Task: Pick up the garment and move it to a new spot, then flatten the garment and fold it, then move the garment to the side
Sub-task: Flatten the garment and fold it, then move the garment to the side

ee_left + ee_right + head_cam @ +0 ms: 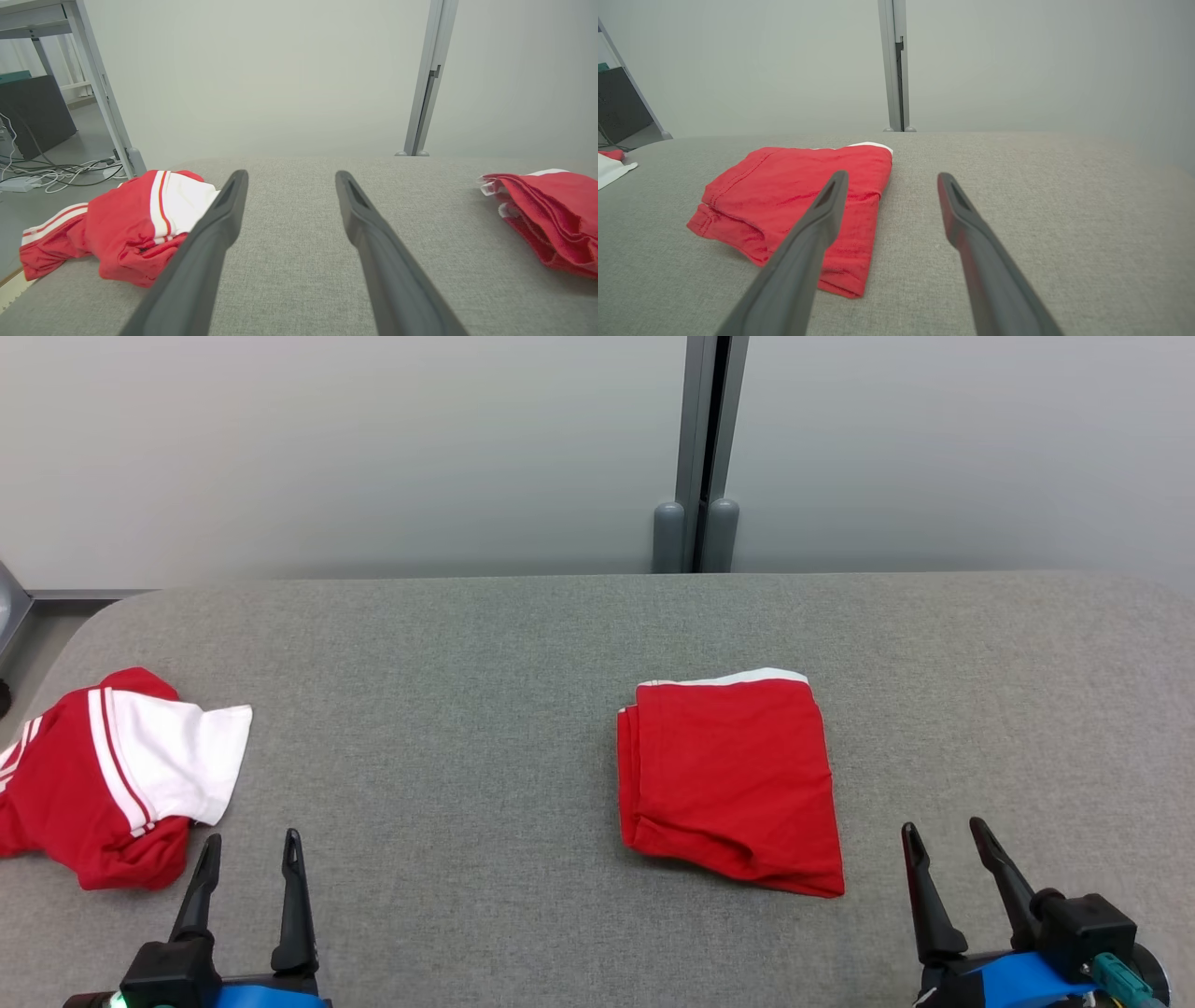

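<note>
A red garment (730, 779) lies folded into a neat rectangle on the grey table (467, 644), right of centre, a white edge peeking out at its far side. It also shows in the right wrist view, the folded garment (794, 196) just left of my fingers, and at the right edge of the left wrist view (551, 214). My right gripper (943, 835) is open at the lower right, apart from the garment and holding nothing. My left gripper (250, 845) is open at the lower left, empty.
A crumpled red and white garment (112, 775) lies at the table's left edge, just beyond my left fingers (219, 219). A grey post (700, 448) stands behind the table against the pale wall. Cables and a table leg (107, 93) stand on the floor to the left.
</note>
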Controlling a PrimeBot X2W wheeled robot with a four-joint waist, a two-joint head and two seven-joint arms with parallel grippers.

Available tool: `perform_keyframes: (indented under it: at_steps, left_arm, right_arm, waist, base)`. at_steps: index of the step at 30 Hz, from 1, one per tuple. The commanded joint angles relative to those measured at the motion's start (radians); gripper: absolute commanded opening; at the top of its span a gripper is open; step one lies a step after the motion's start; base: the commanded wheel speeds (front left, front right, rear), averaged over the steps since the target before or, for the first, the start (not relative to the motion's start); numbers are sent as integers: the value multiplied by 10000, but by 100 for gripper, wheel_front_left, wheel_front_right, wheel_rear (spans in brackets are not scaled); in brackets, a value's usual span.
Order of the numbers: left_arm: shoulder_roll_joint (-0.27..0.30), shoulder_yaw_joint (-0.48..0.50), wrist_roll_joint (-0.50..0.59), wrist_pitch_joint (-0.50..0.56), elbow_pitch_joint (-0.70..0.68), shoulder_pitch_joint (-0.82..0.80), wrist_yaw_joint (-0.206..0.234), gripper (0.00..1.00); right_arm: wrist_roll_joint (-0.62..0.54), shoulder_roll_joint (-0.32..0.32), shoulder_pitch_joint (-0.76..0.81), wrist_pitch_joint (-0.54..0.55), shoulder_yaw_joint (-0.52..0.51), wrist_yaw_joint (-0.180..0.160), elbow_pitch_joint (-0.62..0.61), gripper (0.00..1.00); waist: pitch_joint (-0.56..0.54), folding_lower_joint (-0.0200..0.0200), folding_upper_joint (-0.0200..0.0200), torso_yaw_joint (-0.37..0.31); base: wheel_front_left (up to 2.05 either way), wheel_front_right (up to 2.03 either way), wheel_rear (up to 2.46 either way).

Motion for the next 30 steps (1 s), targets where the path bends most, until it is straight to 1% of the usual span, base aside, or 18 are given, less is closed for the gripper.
perform_keyframes:
  at_steps: [1,10,16,30]
  left_arm:
    - [43,9,71,-25,55,43,-5,100]
    - [231,-221,411,-25,402,7,196,100]
    - [203,-357,322,-27,447,83,307,100]
    - [269,-372,154,-25,435,-48,345,100]
  right_arm:
    - [-62,22,145,-54,-50,5,-45,100]
    - [-40,47,344,-54,-27,5,319,100]
    - [49,47,325,-54,49,5,526,100]
    - [31,47,195,-54,166,5,647,100]
  waist:
    - [-17,1,0,6]
    - [-153,1,0,83]
    - [-177,1,0,89]
    - [-44,1,0,107]
  base:
    - [0,0,0]
    - [0,0,0]
    - [0,0,0]
    - [0,0,0]
